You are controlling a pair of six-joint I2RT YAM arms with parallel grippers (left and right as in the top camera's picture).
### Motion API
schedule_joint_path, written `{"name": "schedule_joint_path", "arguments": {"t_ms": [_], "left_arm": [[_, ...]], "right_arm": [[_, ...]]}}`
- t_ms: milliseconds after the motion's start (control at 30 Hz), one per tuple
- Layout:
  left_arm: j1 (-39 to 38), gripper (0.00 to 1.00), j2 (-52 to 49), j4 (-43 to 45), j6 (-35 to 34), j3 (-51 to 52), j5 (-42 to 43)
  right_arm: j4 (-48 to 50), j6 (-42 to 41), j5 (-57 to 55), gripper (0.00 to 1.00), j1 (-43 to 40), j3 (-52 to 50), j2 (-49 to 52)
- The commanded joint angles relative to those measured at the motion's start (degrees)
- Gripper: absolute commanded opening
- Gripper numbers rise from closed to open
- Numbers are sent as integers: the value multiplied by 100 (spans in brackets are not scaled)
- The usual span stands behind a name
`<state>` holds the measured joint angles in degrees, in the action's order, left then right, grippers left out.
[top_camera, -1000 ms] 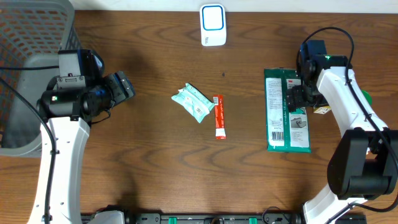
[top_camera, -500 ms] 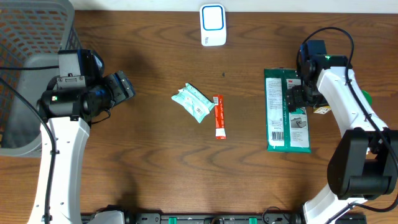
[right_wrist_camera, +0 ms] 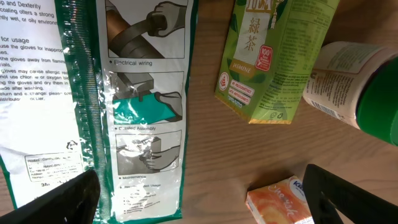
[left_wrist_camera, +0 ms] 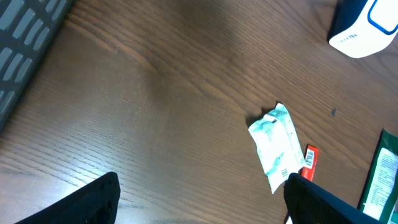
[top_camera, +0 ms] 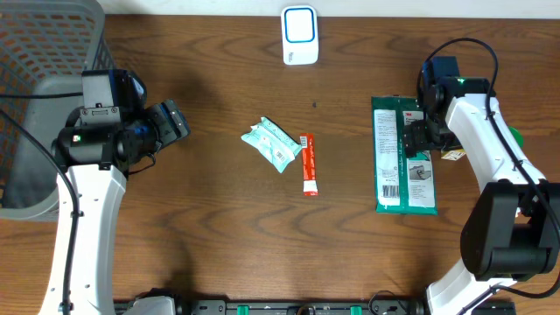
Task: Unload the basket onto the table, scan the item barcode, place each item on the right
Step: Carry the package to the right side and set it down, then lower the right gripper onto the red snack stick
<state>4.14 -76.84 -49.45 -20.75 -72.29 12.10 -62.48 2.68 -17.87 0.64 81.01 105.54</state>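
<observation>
The green packet is lying flat near the right edge of the table. It is showing a white panel of small print along one side and drawings of gloved hands along the other. The right gripper is hovering just above it, jaws spread wide and grasping nothing. The left gripper is hanging over the table's left side, jaws likewise released and empty. The white-and-blue scanner is sitting at the far edge.
</observation>
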Motion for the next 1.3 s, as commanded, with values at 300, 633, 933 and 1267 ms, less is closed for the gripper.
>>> {"name": "schedule_joint_path", "arguments": {"t_ms": [300,633,933,1267], "left_arm": [[35,85,-24,0,52,-15,26],[35,85,-24,-2,52,-15,26],[35,85,-24,-2,52,-15,26],[35,85,-24,-2,52,-15,26]], "right_arm": [[-2,-31,-114,99,-22,94,-42],[892,-166,1075,99,-28,90,-42],[542,-385,5342,89,219,-83,-42],[1182,-1414,3947,47,1711,-662,-42]]}}
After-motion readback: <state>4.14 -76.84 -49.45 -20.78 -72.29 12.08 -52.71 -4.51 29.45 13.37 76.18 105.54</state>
